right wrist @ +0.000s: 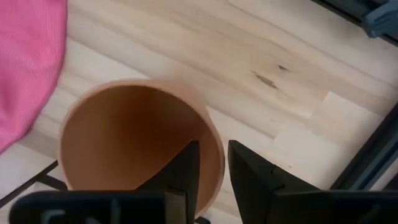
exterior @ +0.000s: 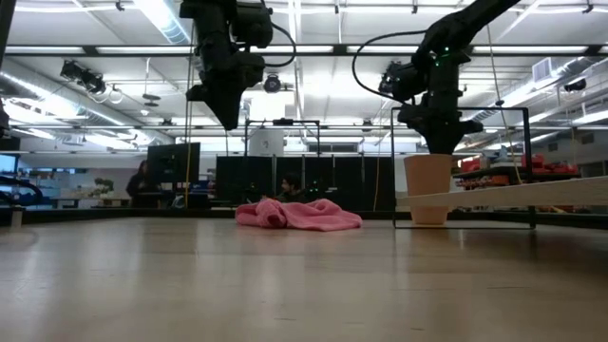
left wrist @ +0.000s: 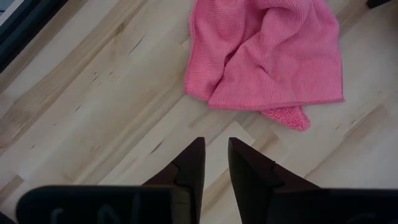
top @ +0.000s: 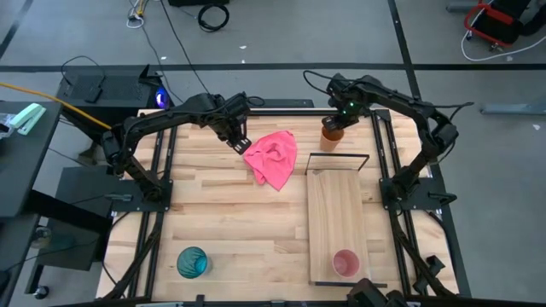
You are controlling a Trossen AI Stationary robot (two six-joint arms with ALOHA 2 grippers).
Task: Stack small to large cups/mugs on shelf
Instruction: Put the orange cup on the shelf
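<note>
The orange-brown cup [top: 331, 135] stands upright near the table's far edge, just beyond the shelf's black wire frame [top: 338, 157]. My right gripper [top: 338, 120] comes down on its rim and is closing on it. The small pink cup [top: 345, 263] stands on the near end of the light-wood shelf [top: 334, 213]. The teal cup [top: 192, 262] stands on the table at the near left. My left gripper [top: 240, 141] hangs partly open and empty high above the table [exterior: 228, 119], left of the pink cloth [top: 273, 158]. My right gripper is closing on the orange-brown cup's wall at the rim [right wrist: 216, 148], one finger inside the cup and one outside. The fingers come from above, pointing down. The cup is upright [exterior: 427, 188], its base at table level in the low view.
The pink cloth [left wrist: 267, 56] lies crumpled between the two grippers, left of the shelf's far end. Black frame rails [top: 382, 162] run along the table's left and right sides. Bare tabletop [top: 230, 222] lies between the teal cup and the shelf.
</note>
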